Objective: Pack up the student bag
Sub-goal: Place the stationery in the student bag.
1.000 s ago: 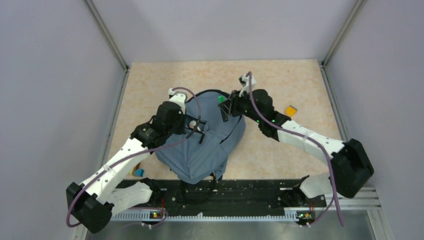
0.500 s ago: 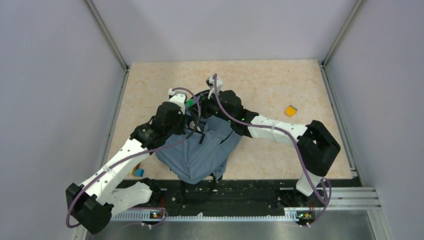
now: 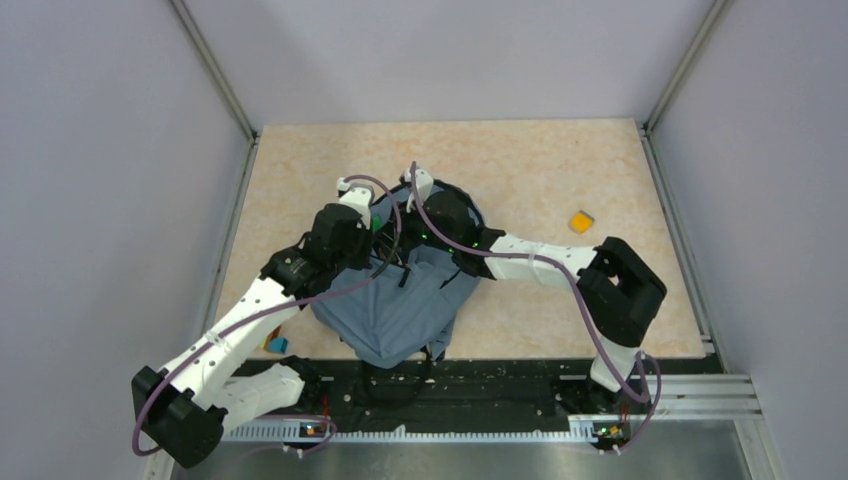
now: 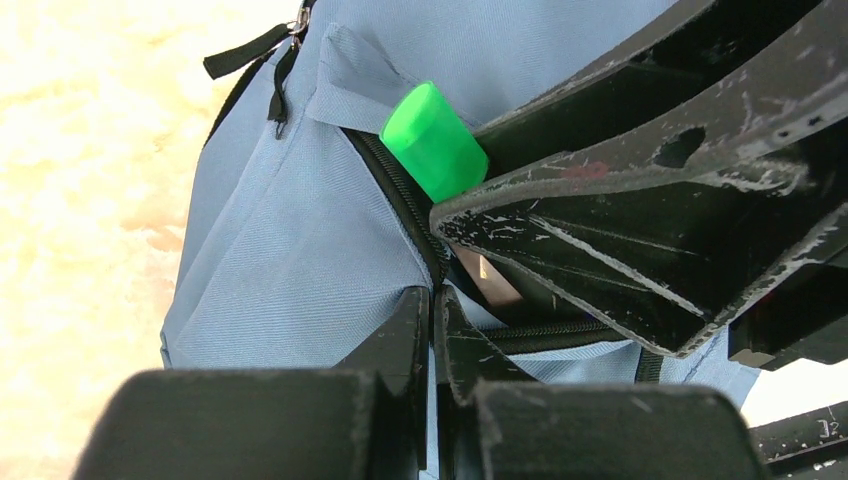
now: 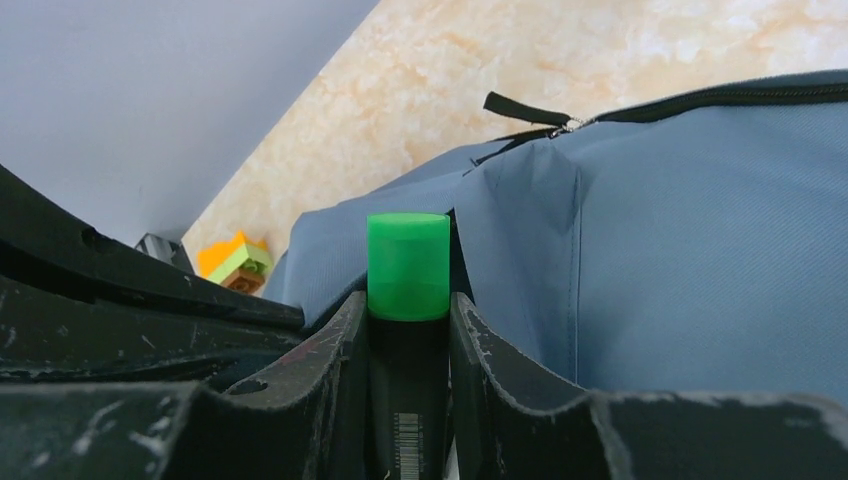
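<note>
The bag (image 3: 400, 310) lies slumped at the centre of the surface (image 3: 560, 160), in the lower middle of the top view, with its zip (image 4: 400, 205) parted at the upper end. The left claw (image 4: 432, 330) is pressed together right at the zip line and appears to pinch the lip of the opening. The right claw (image 5: 408, 320) grips a black stick (image 5: 407, 265) with a green cap, cap forward, at the mouth of the opening. To do this step well, the left claw should lift the lip up and away so the gap gapes. The right claw should then drive the stick along its own axis, deep past the zip teeth, before letting go. If it lets go too shallow, the stick could roll back out onto the surface. The soft fabric may also fold under the cap and block the way in.
</note>
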`<state>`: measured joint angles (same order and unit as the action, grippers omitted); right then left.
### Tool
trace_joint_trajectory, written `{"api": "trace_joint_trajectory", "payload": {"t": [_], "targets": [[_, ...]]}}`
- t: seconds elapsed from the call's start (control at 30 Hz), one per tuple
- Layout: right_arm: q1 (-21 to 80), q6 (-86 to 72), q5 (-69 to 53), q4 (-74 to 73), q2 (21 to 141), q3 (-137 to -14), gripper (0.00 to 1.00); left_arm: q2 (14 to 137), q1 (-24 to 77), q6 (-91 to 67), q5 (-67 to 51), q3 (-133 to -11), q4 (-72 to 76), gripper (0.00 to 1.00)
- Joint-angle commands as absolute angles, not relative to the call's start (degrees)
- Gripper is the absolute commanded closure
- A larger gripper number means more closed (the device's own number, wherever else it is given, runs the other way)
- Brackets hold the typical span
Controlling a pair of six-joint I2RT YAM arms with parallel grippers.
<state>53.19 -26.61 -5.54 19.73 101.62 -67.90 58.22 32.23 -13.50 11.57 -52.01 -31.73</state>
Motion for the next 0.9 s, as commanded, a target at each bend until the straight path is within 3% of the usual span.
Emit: {"api": "trace_joint_trajectory", "payload": {"t": [0.0, 0.57, 0.87], "targets": [[54.0, -23.6, -9.1, 13.9, 100.2, -67.5, 1.00, 56.1, 31.7, -12.5, 13.0, -52.2, -27.9, 1.00], [54.0, -21.1, -20.8, 5.1, 101.5, -70.5, 1.00, 56.0, 31.7, -12.5, 13.1, -52.3, -27.8, 1.00], [54.0, -20.1, -18.5, 3.2, 102.7, -73.1, 0.77, 55.9, 31.7, -12.5, 13.4, -52.1, -27.8, 1.00]]}}
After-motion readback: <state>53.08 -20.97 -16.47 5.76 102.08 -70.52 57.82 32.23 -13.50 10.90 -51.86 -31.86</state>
